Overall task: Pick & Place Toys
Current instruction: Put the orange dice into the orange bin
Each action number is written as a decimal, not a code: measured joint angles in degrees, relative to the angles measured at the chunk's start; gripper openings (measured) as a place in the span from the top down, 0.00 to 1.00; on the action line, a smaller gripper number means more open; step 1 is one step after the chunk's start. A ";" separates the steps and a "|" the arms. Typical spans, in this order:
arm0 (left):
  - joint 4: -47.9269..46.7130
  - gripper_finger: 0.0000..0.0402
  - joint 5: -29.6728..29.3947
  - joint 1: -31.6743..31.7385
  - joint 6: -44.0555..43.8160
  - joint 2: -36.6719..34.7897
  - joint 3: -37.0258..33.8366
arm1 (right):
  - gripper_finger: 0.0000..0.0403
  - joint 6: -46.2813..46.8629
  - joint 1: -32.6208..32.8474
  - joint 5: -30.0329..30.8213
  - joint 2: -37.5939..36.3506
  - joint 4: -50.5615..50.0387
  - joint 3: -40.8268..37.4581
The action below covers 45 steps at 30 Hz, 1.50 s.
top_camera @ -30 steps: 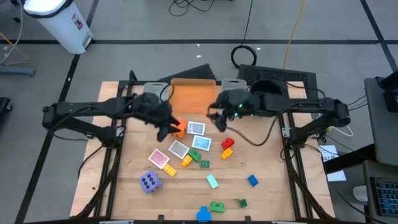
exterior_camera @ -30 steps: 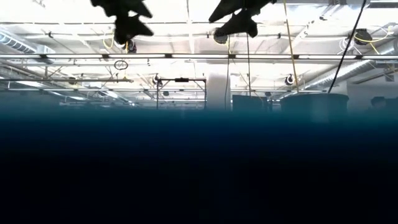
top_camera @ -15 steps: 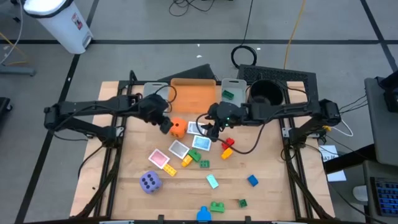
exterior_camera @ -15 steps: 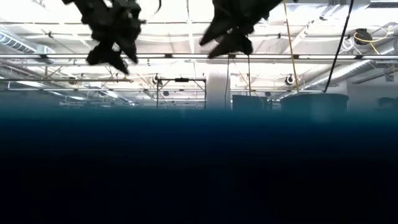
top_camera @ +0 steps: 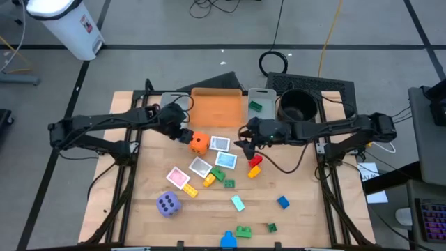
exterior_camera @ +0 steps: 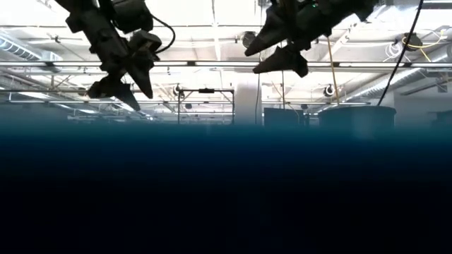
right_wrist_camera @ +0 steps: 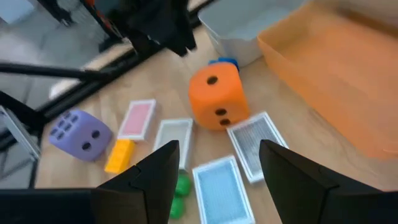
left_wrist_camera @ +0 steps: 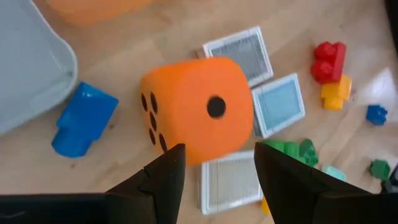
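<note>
The orange die [top_camera: 199, 143] rests on the table among several picture cards [top_camera: 220, 143]. My left gripper [top_camera: 182, 134] is open, just left of the die. In its wrist view [left_wrist_camera: 214, 168] the die [left_wrist_camera: 199, 109] lies ahead of the fingers. I see no touch. My right gripper [top_camera: 247, 144] is open and empty above the cards, right of the die [right_wrist_camera: 216, 96]. The purple die [top_camera: 168, 203] sits near the front left. Small bricks lie scattered, among them red [top_camera: 256, 160], yellow [top_camera: 208, 180] and blue [top_camera: 283, 202].
An orange bin [top_camera: 216, 108] stands at the far middle between two grey bins [top_camera: 171, 101]. The right grey bin [top_camera: 261, 94] holds a green brick [top_camera: 256, 107]. A black bowl [top_camera: 296, 104] stands at the far right. A blue brick [left_wrist_camera: 84, 118] lies by the left grey bin.
My left gripper has drawn back from over the orange die toward the table's left, and the die now shows whole in its place. My right gripper has come lower over the cards.
</note>
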 joint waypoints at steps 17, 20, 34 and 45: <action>3.92 0.51 4.06 4.99 1.43 2.07 -2.39 | 0.47 0.14 -1.59 0.00 -3.71 7.14 -5.75; 5.24 0.49 4.05 4.86 1.40 3.16 -2.35 | 0.47 -0.33 -2.01 0.01 -3.71 7.12 -5.75; 4.79 0.27 3.45 4.43 0.98 5.58 -2.35 | 0.47 -1.65 -2.40 0.11 -3.71 6.98 -5.75; 9.51 0.25 3.09 1.14 -0.74 10.94 -2.35 | 0.48 -1.91 -2.40 0.15 -3.71 6.79 -5.73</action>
